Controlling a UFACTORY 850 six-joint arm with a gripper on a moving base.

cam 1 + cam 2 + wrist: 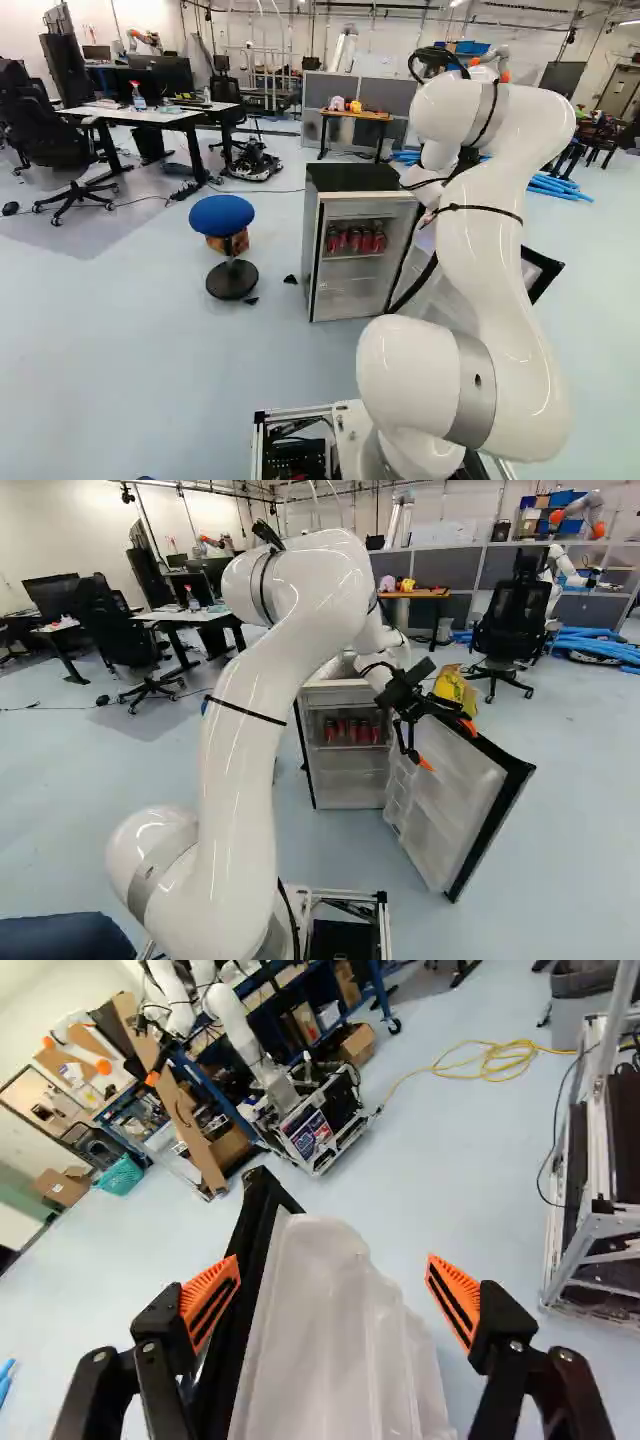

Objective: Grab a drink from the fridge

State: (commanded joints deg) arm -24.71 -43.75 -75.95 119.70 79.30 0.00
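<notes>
Orange-padded black gripper (332, 1272), fingers spread, could snag the white-lined, black-edged fridge door (335, 1345) if the jointed white arm (310, 600) swings sideways.

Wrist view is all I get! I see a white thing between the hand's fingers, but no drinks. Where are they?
Observer: The red cans stand on a shelf inside the fridge. Both base views show them.
Operator: Is the hand in there with them?
Observer: No, the right base view shows the hand outside, by the fridge's open door.
Operator: What's on the other side of the fridge?
Observer: A blue stool, at the left of the fridge in the left base view.
</notes>
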